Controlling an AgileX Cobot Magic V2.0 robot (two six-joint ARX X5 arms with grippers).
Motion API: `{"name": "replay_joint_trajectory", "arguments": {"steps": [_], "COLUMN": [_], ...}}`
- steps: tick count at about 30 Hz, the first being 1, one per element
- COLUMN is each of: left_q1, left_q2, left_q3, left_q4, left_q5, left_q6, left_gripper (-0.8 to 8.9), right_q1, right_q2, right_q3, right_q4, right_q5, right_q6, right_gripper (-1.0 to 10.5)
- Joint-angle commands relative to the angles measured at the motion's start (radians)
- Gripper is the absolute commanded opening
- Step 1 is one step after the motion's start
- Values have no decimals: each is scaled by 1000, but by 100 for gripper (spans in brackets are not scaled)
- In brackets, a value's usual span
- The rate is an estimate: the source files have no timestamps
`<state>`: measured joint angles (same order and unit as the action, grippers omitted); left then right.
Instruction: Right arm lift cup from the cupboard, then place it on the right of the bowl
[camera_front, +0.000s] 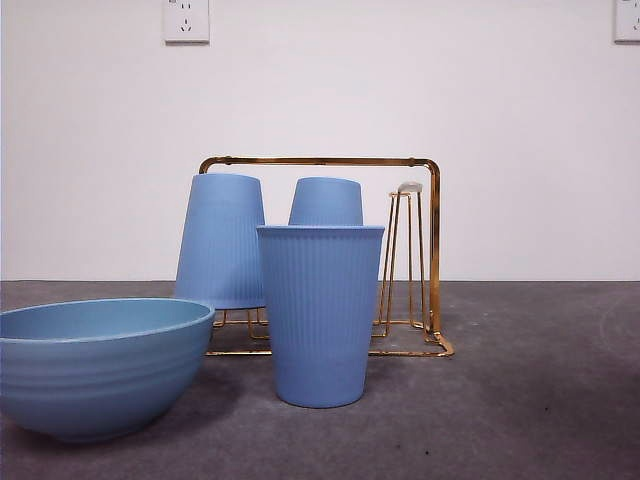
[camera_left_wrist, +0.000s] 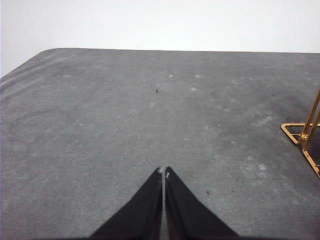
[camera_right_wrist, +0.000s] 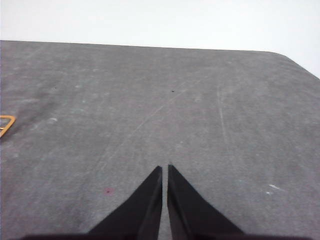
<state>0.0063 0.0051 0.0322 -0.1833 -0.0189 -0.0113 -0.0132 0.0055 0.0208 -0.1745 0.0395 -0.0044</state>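
Ribbed blue cup (camera_front: 321, 312) stood upright on grey table (camera_front: 520, 400), just right of wide blue bowl (camera_front: 95, 362), in front of gold wire rack (camera_front: 432, 250). Two more blue cups (camera_front: 221, 240) sat inverted on rack pegs behind. Right gripper (camera_right_wrist: 164, 168) hung over bare table, jaws together, holding nothing. Left gripper (camera_left_wrist: 163, 170) likewise closed, rack corner at view's edge.

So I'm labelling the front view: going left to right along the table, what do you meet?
Bowl → inverted cup on the rack → upright cup in front → bare gold peg of the rack.
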Motion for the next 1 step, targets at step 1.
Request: {"name": "replay_joint_trajectory", "arguments": {"steps": [1], "left_q1": [2], "left_q2": [-2], "left_q3": [-20], "left_q4": [-5], "left_q5": [5], "left_q6": [2], "left_gripper": [7], "right_q1": [0], "right_q2": [-2], "right_q3": [-10], "right_q4": [5], "right_q5": [-6], "right_q6": [-14], "right_gripper": [16]}}
